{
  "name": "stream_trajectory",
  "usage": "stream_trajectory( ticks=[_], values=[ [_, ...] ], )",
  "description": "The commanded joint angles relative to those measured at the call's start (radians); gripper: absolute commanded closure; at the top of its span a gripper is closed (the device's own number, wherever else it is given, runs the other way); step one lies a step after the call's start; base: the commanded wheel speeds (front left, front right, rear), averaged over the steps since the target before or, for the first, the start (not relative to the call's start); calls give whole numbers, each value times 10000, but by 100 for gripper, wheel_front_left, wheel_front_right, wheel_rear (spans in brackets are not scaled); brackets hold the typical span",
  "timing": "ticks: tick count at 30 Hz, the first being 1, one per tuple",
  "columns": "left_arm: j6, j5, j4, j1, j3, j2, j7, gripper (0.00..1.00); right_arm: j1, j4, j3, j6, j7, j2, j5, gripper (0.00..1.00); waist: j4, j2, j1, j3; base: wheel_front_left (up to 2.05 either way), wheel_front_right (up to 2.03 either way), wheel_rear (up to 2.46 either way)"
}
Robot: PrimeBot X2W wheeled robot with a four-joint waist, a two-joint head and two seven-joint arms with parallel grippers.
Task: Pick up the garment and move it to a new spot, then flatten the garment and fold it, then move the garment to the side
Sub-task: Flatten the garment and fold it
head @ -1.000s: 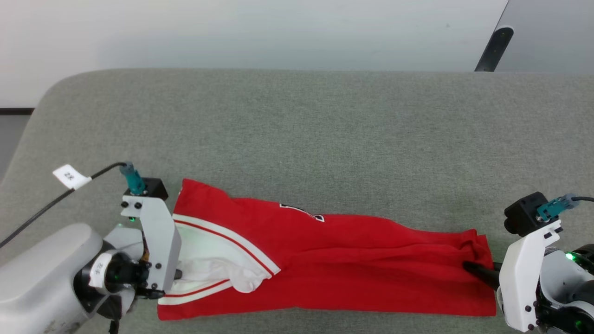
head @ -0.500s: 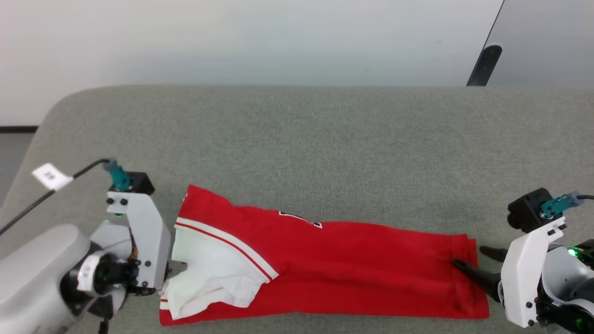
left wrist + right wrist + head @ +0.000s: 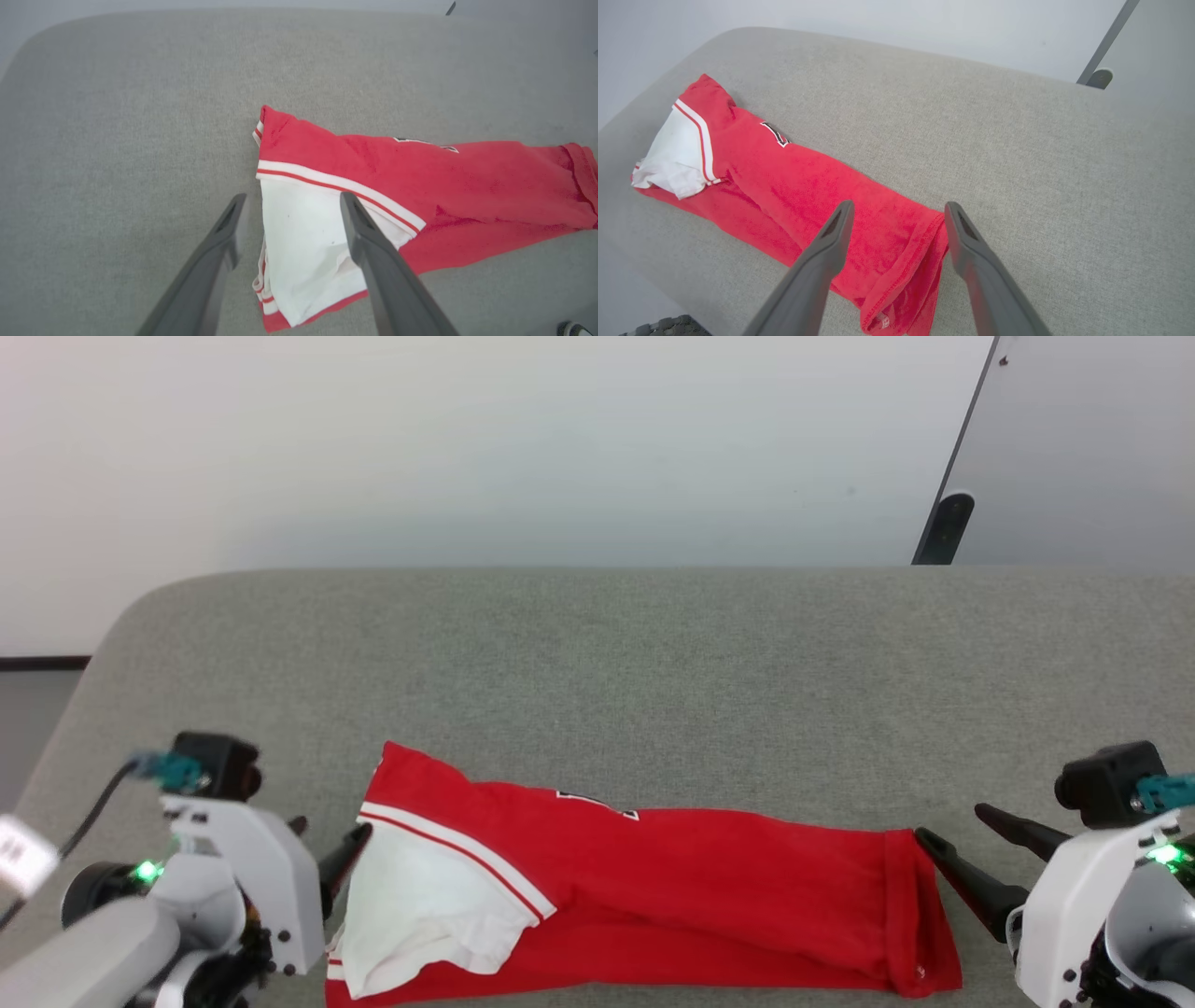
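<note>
The garment (image 3: pixel 672 887) is a red T-shirt with a white, stripe-trimmed sleeve. It lies folded into a long strip near the front edge of the grey padded table (image 3: pixel 597 663). My left gripper (image 3: pixel 329 835) stands open just off the sleeve end, holding nothing. In the left wrist view, the left gripper (image 3: pixel 293 200) hovers above the white sleeve (image 3: pixel 303 233). My right gripper (image 3: pixel 950 823) is open beside the hem end, apart from the cloth. In the right wrist view, the right gripper (image 3: pixel 900 205) hangs over the garment (image 3: pixel 798 186) at its red hem.
A pale wall rises behind the table, with a dark post (image 3: pixel 943 523) and a grey panel at the back right. The table's left corner is rounded. A black cable with a white tag (image 3: pixel 19 854) trails from the left arm.
Both grippers have opened, let go of the garment's ends and drawn back from it. The garment now rests on the table. The head camera has tilted up, shifting the whole picture down.
</note>
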Motion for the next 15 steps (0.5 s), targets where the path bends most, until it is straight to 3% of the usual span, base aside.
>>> stream_trajectory(
  ticks=[1, 11, 15],
  values=[
    [3, 95, -24, 204, 89, -14, -319, 0, 125, -34, -52, -12, -205, 29, -81, 0, -29, 0, 0, -65, 0, 0, 0],
    [153, 516, 230, 1972, 1101, -125, -4495, 0, 757, 344, -650, -12, -1999, 316, -650, 0, -136, 0, 0, -319, 0, 0, 0],
    [278, 649, 369, 2786, 1683, -263, -5137, 0, 1109, 514, -910, -14, -1916, 455, -697, 0, -104, 0, 0, -393, 0, 0, 0]
  ],
)
